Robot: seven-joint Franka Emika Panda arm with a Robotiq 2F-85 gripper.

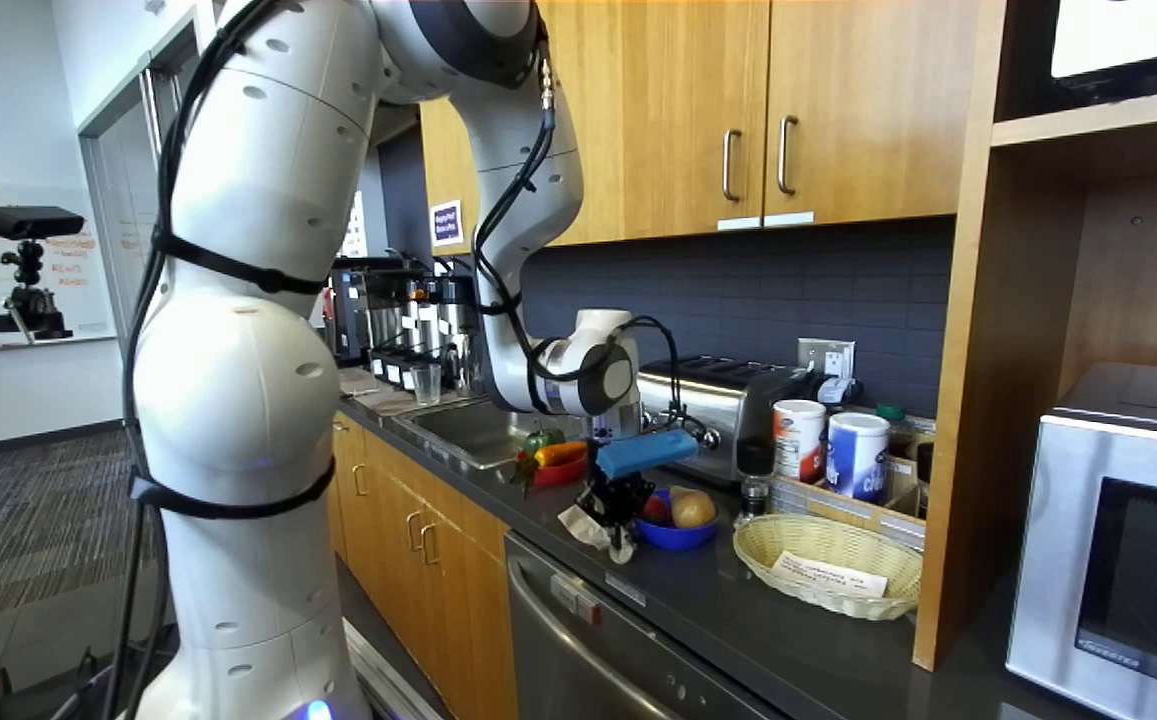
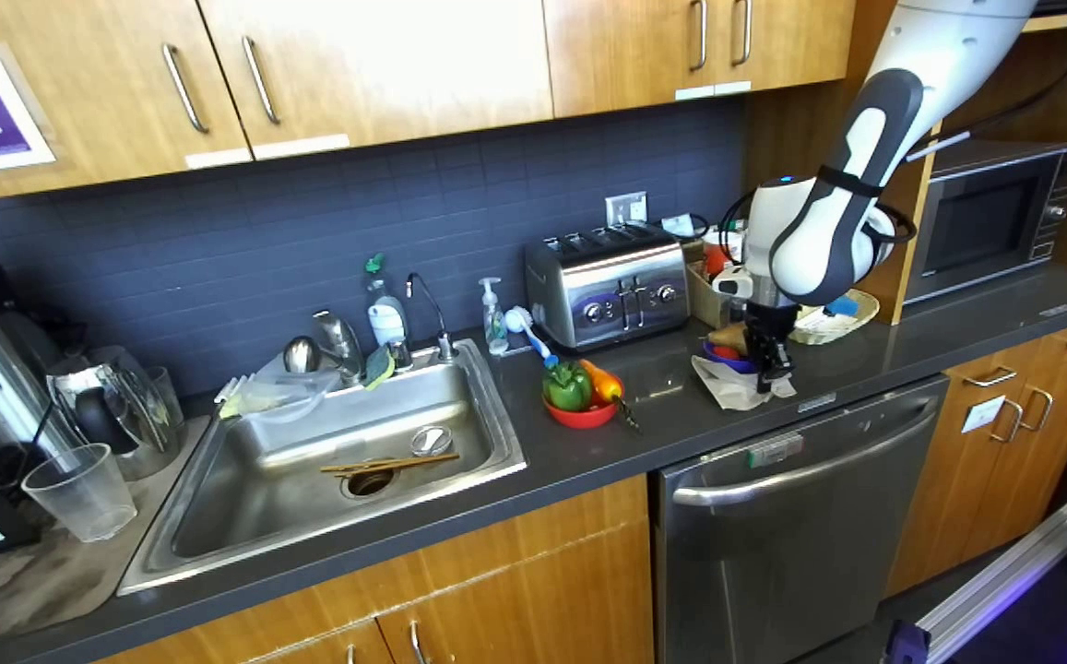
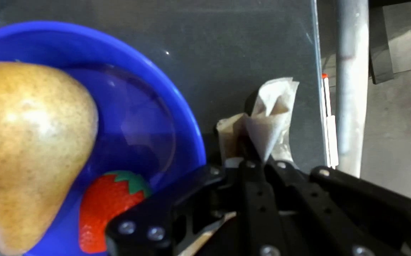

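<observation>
The crumpled paper [image 3: 267,129] is off-white to pale tan, thin and sharply creased; one fold at its far end opens into a small pocket. The gripper [image 3: 255,166] points downward. Its jaws are pressed together with the gathered paper pinched between their tips. Orientation: in the wrist view, the creases converge on the tips, and the longest flap runs upward, leaning slightly right; a shorter flap stands to its left. In an exterior view, the paper [image 2: 727,383] spreads mainly left of the tips, its longer direction running from upper left to lower right. The gripper hides part of it, so I cannot fix the full axis. Location: low at the dark countertop [image 3: 219,46], between its front edge and the adjacent blue bowl [image 3: 120,96], which holds a pear [image 3: 31,142] and a strawberry [image 3: 107,206].
</observation>
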